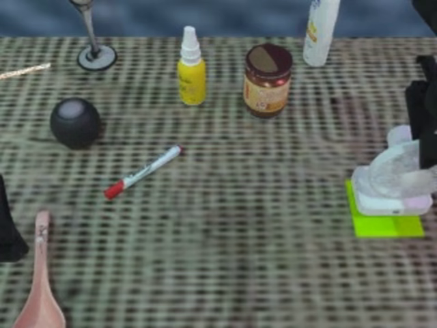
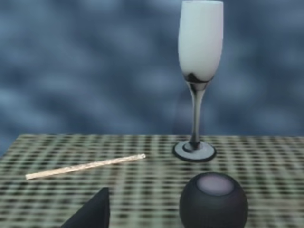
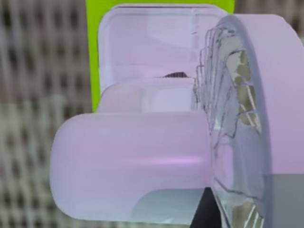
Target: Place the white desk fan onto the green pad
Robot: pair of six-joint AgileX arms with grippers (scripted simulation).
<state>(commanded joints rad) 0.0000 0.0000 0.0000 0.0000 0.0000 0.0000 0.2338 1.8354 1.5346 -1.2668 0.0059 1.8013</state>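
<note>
Most of the job looks done: the white desk fan [image 1: 395, 179] stands on the green pad [image 1: 386, 225] at the table's right edge, overlapping its far part, with the right gripper [image 1: 425, 130] close above it, grip state indiscernible, probably only release and retreat remaining

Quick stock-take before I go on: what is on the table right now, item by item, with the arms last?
white desk fan: 1, white, right side, base on the pad
green pad: 1, lime green, right side, partly under the fan
brown jar: 1, far centre
yellow dropper bottle: 1, white cap, far centre
tall white bottle: 1, far right
wine glass: 1, white bowl, far left
black ball: 1, left
red-capped marker: 1, centre-left
thin pale stick: 1, far left edge
pink spoon: 1, near left
left gripper: dark, left edge, parked
right gripper: dark, right edge, at the fan
</note>
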